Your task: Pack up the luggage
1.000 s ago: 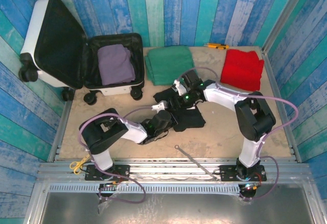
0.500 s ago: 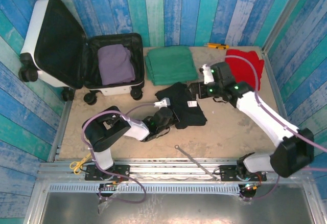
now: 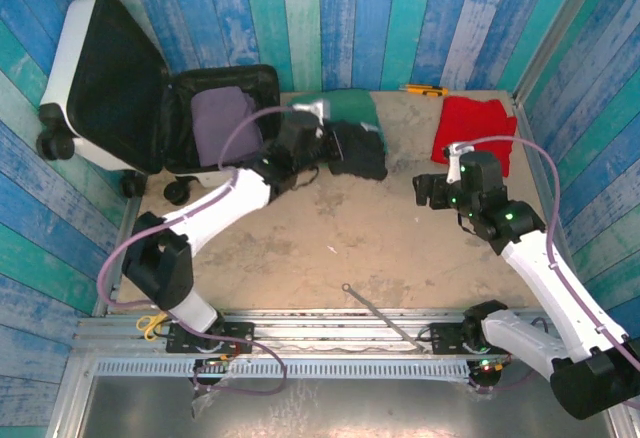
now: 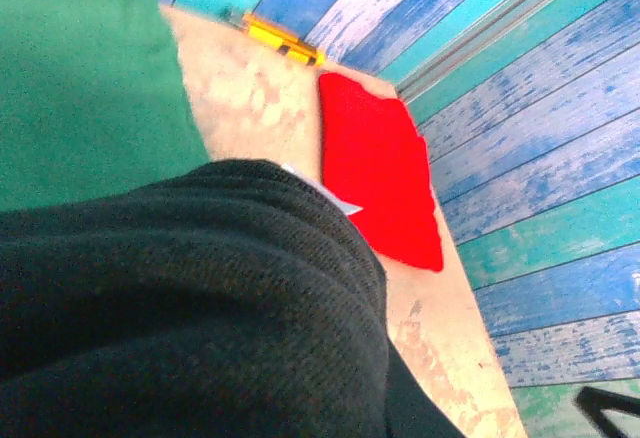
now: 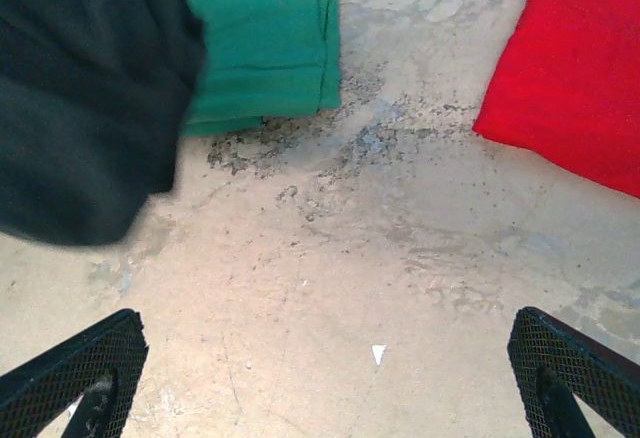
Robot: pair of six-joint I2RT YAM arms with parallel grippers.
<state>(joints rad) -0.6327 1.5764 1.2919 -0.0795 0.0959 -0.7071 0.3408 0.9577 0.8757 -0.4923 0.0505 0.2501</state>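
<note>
Top external: left tool [image 3: 320,140] pinches black garment [image 3: 358,150], its white tag [image 4: 330,195] unreadable; right tool [image 5: 320,378] spread.

Garment [image 3: 226,124] in luggage [image 3: 110,88] — left (back corner)

**Hidden and cropped**

The folded green cloth [image 3: 340,108] is partly covered by the bunched black knitted garment [image 3: 357,150], by which the jaws of the left gripper [image 3: 322,142] are hidden. The mesh-padded fingers [image 5: 75,373] of the right gripper [image 5: 320,383] are cropped at the bottom edge; the small yellow tool [image 3: 424,89] cannot be identified
</note>
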